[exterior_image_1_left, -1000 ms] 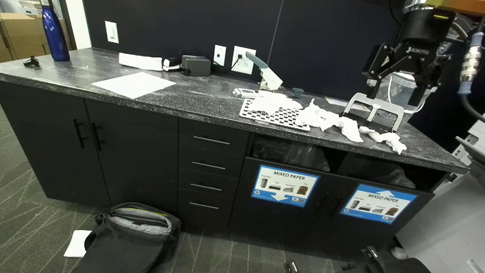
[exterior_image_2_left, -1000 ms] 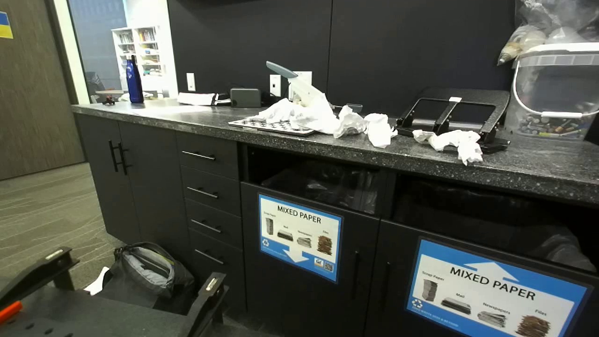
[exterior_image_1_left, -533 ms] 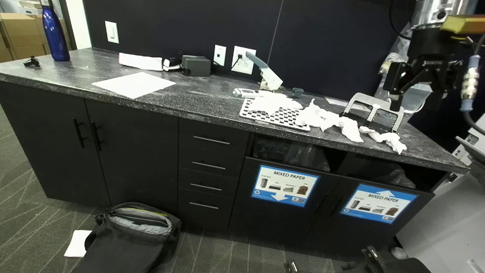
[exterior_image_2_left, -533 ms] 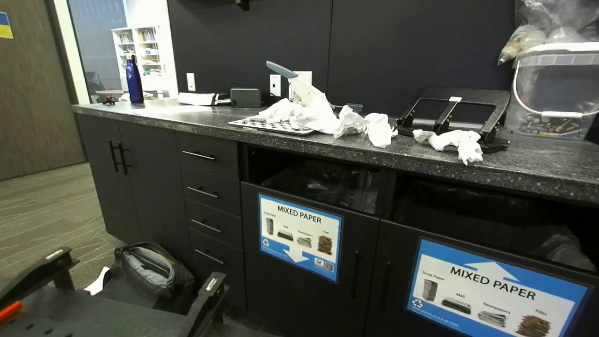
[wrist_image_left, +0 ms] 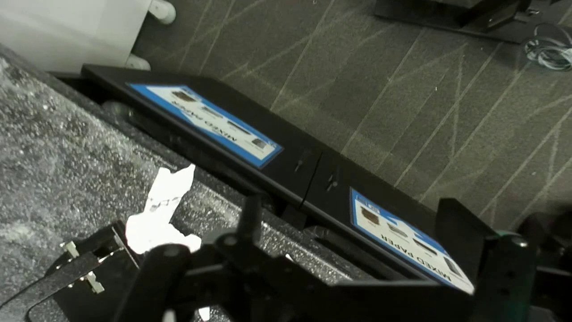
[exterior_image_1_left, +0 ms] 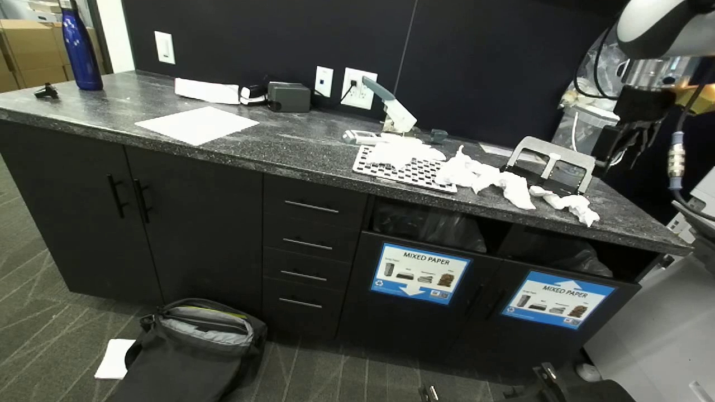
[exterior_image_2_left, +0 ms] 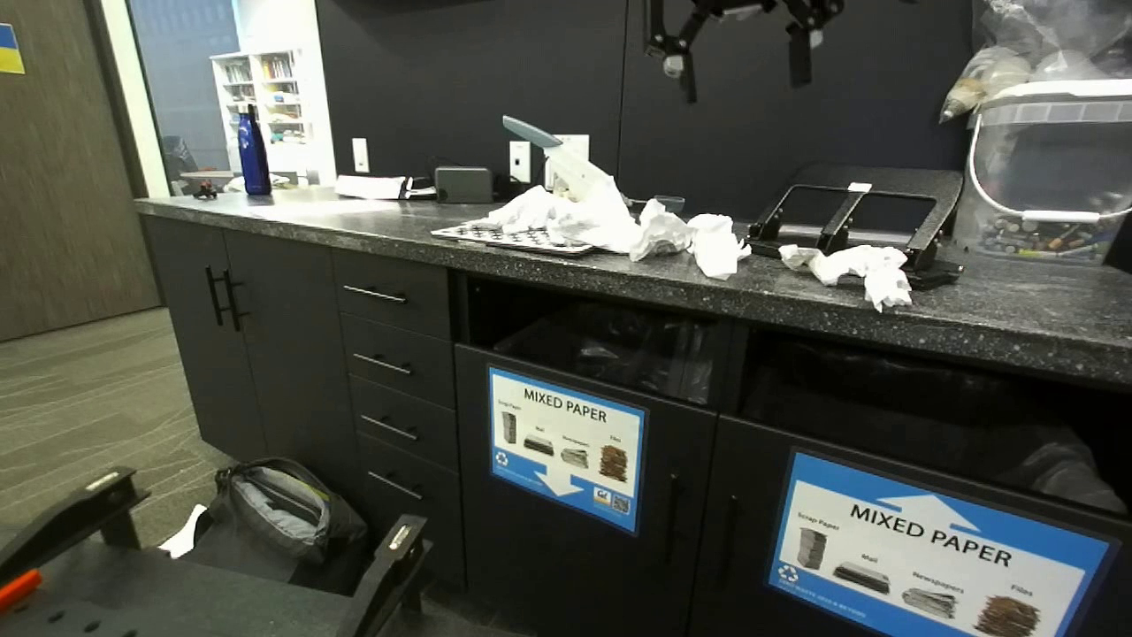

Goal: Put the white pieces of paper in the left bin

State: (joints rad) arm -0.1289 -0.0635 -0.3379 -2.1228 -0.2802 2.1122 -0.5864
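Several crumpled white pieces of paper lie along the front of the speckled counter. One heap (exterior_image_1_left: 405, 151) rests on the flat dotted sheet (exterior_image_1_left: 413, 173), with more scraps (exterior_image_2_left: 718, 246) beside it. A separate twisted scrap (exterior_image_2_left: 858, 265) lies at the foot of the black stand; this white scrap (wrist_image_left: 161, 223) also shows in the wrist view. Under the counter is the left bin (exterior_image_2_left: 584, 354), its blue-and-white label on the front and a clear liner inside. High above the counter hangs my gripper (exterior_image_2_left: 745, 81), fingers spread and nothing between them. In the wrist view its fingers (wrist_image_left: 250, 219) stand wide apart.
A black metal stand (exterior_image_2_left: 858, 212) and a clear bucket (exterior_image_2_left: 1052, 168) occupy the counter's right end. The near-identical right bin (exterior_image_2_left: 884, 442) adjoins the left one. A handled white tool (exterior_image_1_left: 399, 114) rises behind the paper heap. A bag (exterior_image_1_left: 206, 346) lies on the floor.
My gripper has turned and moved lower and to the right in an exterior view; elsewhere it has come into sight from the top edge. The papers have not moved.
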